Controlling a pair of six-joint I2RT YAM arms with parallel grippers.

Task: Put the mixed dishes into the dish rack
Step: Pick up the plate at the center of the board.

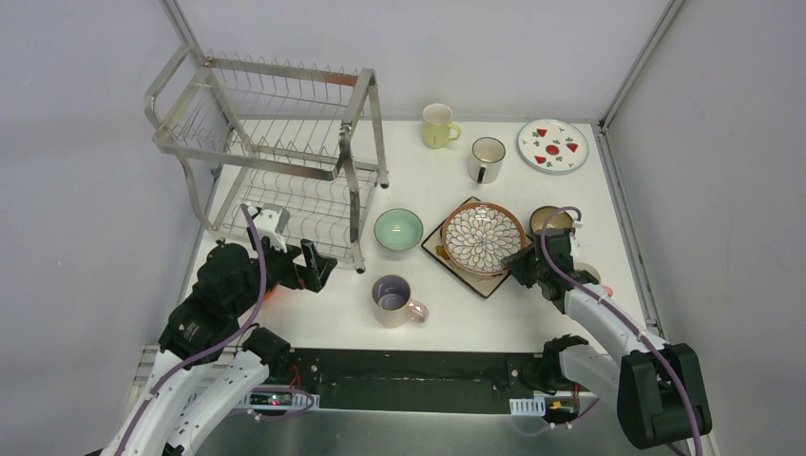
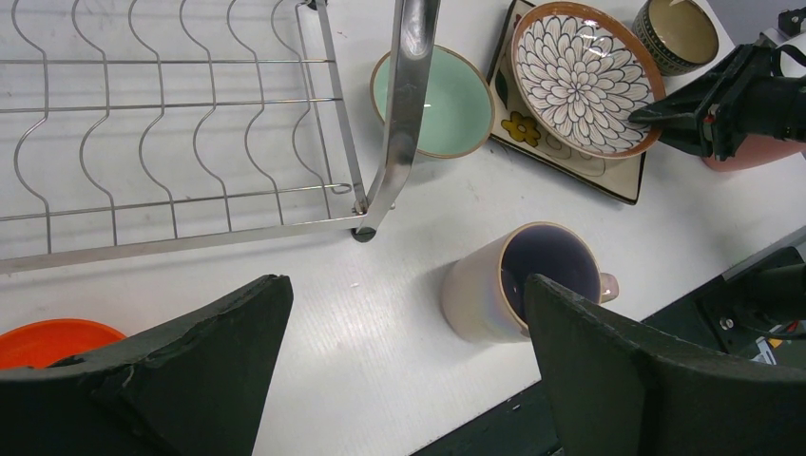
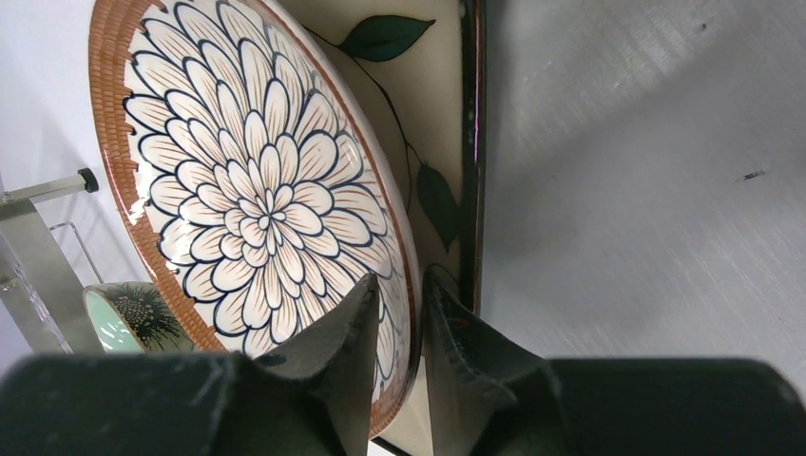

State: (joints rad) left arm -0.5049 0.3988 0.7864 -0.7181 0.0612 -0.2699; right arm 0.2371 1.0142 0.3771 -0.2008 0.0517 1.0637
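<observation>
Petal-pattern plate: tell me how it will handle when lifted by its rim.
Probably rigid and glazed, so the petal-pattern plate may slip in the right gripper, which pinches only one rim edge. Held that far off-centre, it will likely tilt or swing. It looks ceramic, so knocking the flowered square plate beneath could chip it.

a white table [image 1: 456, 318] carries a silver wire dish rack [image 1: 276, 152] at its far left. along the far edge stand a yellow mug [image 1: 438, 125], a white mug [image 1: 487, 159] and a round red-fruit plate [image 1: 552, 145]. mid-table sit a mint bowl [image 1: 398, 230], a flowered square plate [image 1: 439, 249] and a brown bowl [image 1: 549, 219]. a lilac mug [image 1: 393, 299] stands nearest the arms. an orange bowl [image 2: 47, 342] lies in front of the rack, partly hidden.
</observation>
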